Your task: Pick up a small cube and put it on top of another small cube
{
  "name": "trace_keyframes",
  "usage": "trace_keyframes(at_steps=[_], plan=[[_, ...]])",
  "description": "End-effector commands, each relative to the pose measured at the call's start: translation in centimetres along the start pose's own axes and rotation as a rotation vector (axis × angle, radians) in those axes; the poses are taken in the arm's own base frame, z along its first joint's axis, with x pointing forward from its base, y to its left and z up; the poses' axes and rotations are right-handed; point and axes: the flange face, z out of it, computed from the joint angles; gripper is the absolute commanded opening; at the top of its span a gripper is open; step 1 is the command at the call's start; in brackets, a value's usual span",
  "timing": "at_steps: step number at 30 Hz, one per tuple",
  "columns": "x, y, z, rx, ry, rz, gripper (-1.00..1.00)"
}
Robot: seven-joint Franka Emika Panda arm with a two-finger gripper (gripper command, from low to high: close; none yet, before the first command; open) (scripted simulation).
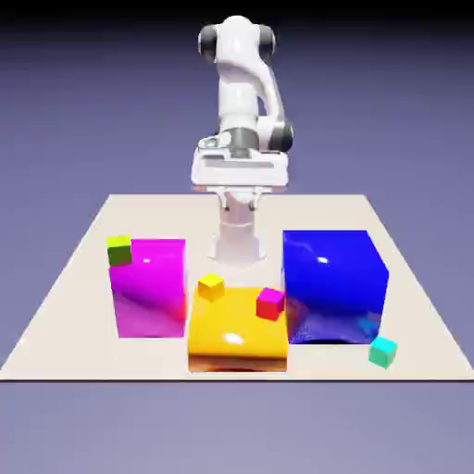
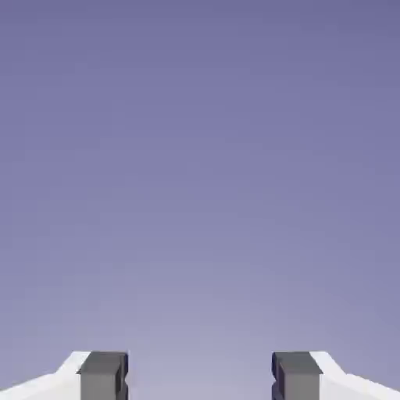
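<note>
The small teal cube [image 1: 382, 352] sits on the tabletop [image 1: 69, 329] toward its near right corner in the exterior view, just beside the near right part of the big blue block [image 1: 329, 292]. It is well apart from the tool [image 1: 240, 201], whose two fingers stand apart with nothing between them; the hand view shows only the plain backdrop [image 2: 200, 172] beyond the fingertips [image 2: 298, 376]. The tool hangs above the far part of the scene, in front of the robot's base [image 1: 238, 243], at the end of the white arm [image 1: 239, 93].

Outward from there, the tiny yellow cube [image 1: 211, 287] is at the far left part of the top of the big orange-yellow block [image 1: 238, 335], which stands near the middle of the tabletop's near side. The tiny pink-magenta cube [image 1: 269, 304] shows over the right part of that same block's top, toward the blue block. The blue block is on the right, and the big magenta block [image 1: 150, 289] is on the left, with the orange-yellow one between them. The tiny lime-green cube [image 1: 119, 250] shows at the magenta block's upper left corner. The teal cube's color is mirrored faintly in the blue block's face.
</note>
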Motion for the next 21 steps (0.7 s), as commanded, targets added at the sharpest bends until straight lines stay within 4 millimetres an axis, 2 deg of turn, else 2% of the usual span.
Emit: trace_keyframes(at_steps=[1,6,11,16,21], plan=[[0.2,-0.9,0.7,-0.013,-0.025,-0.016,0.0],[0.6,-5.5,4.2,-0.081,-0.149,-0.096,0.0],[0.1,-10.0,8.0,-0.153,-0.267,-0.178,0.0],[-1.3,-14.1,11.8,-0.229,-0.379,-0.263,0.0],[-3.7,-17.8,15.7,-0.308,-0.484,-0.349,0.0]])
